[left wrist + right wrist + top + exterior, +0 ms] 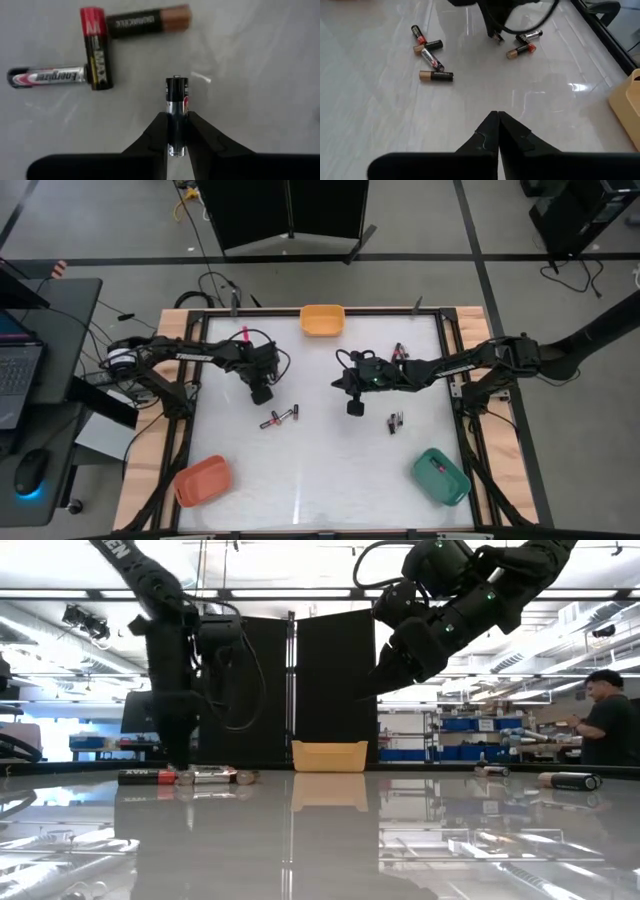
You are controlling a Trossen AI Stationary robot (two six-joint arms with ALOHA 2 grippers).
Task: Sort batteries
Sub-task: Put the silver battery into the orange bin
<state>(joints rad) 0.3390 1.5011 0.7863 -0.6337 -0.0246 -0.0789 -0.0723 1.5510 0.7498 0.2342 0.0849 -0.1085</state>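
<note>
My left gripper (177, 142) stands fingers down at the table's left middle (260, 394), shut on a black-and-silver battery (177, 102) with a red mark. Three more batteries lie flat beside it: a silver one (47, 77), a red-and-black one (95, 50) and a copper-topped one (147, 21). My right gripper (498, 120) hangs shut above the table's middle (355, 408), holding nothing. Several other batteries (431, 57) lie in a loose group in front of it, and more (395, 421) lie to the right. My left gripper pinches the battery's long sides near one end (177, 131) between its two fingers. The fingers come from above, pointing down, and the rest of the battery sticks out beyond them. The battery lies about level; whether it is clear of the table I cannot tell.
An orange bin (322, 320) stands at the far edge, a red bin (203, 481) at the near left corner and a green bin (441, 476) at the near right. A person (605, 720) stands in the room behind the table.
</note>
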